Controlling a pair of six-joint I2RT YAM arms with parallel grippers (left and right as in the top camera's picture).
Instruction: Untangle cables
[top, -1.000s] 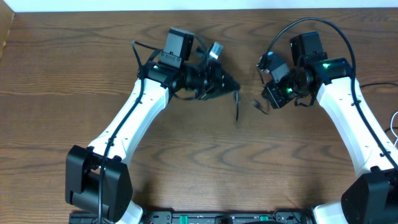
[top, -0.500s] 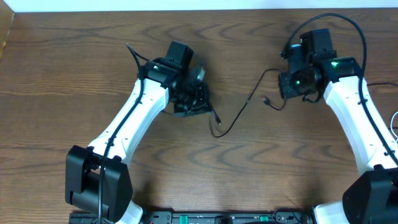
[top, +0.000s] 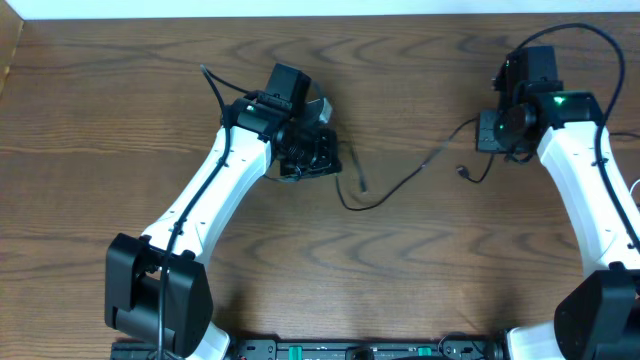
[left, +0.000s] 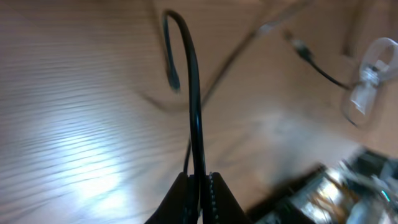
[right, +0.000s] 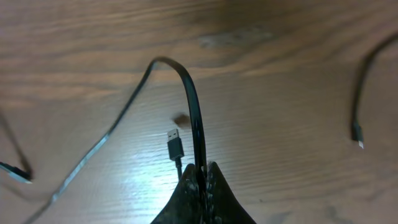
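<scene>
Left gripper: fingertips pressed together, pinching the black cable at the bottom of the wrist view. From the pinch, climbs straight up, bends over at the top and drops leftward to a small plug end; touching the wood or not, cannot tell. Beyond that, blurred: more thin cord and another plug tip over the wooden table.

Right gripper: likewise squeezed tight on the same black cable. Rises from the fingertips, curls over to the left and slants down toward the lower left corner, hanging above the wood. Just left of the risen stretch, a USB plug, upright in the view, with its short tail leading down to the fingertips. Well apart on the right, a second dark cord, curved, ending in a tiny plug. At the left edge, one more thin tip; whose, cannot tell.

From overhead: left gripper left of centre, right gripper near the far right corner, well apart. Between them, the black cable in one slack run: dips just right of the left gripper, then slopes up across the table to the right one. Short loose tail beside each gripper. At the right edge, partly out of frame, a thin white cord.
</scene>
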